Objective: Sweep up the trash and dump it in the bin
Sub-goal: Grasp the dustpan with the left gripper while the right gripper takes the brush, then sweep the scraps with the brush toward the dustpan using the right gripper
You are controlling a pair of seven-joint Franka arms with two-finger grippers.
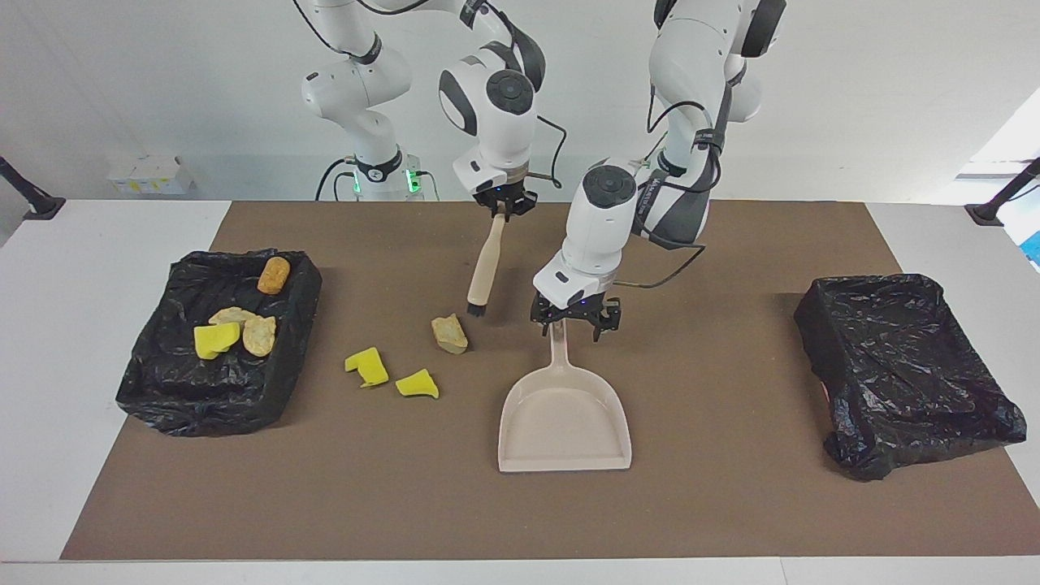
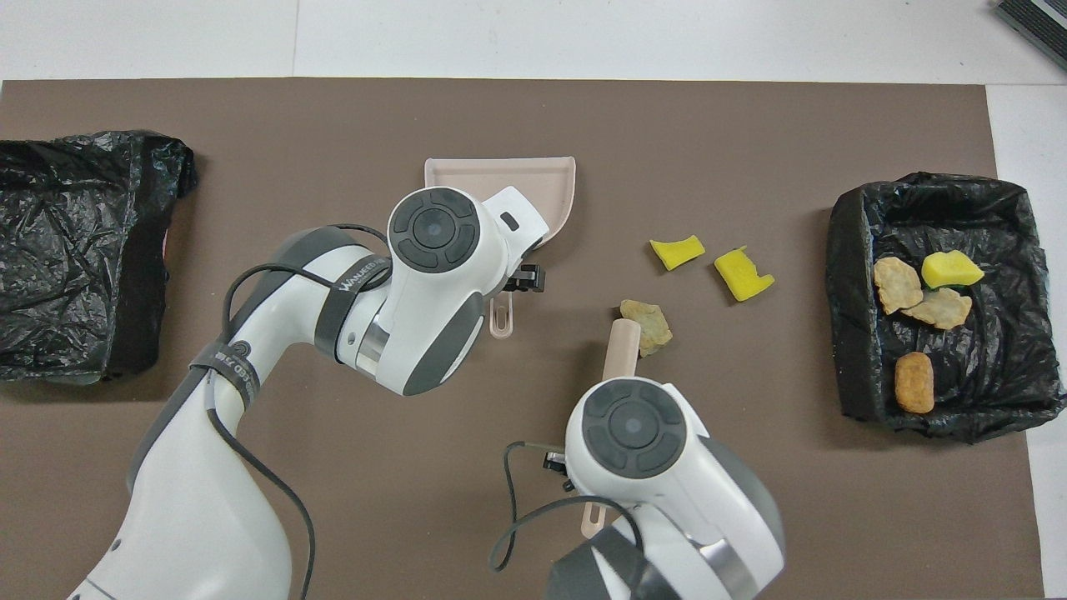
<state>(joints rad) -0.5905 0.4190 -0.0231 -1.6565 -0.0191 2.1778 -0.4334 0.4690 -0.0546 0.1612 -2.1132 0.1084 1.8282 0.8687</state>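
While the right gripper (image 1: pixel 504 203), upper centre of the facing view, is clamping the brush (image 1: pixel 486 264) by its handle tip w/ jaws shut, the bristles are hanging just beside a tan chunk (image 1: pixel 449 333). In the overhead view that wrist is hiding its own fingers. Mid-frame, the left gripper (image 1: pixel 575 315) is hovering w/ jaws wide above the dustpan (image 1: pixel 565 414) handle, not gripping it; the arm is covering part of the pan from overhead. Two yellow scraps (image 1: pixel 367 366) are lying on the mat (image 1: pixel 731 504). At left edge, four more pieces are resting in a black-lined bin (image 1: pixel 187 398). A second bin (image 1: pixel 902 366) is at right edge.
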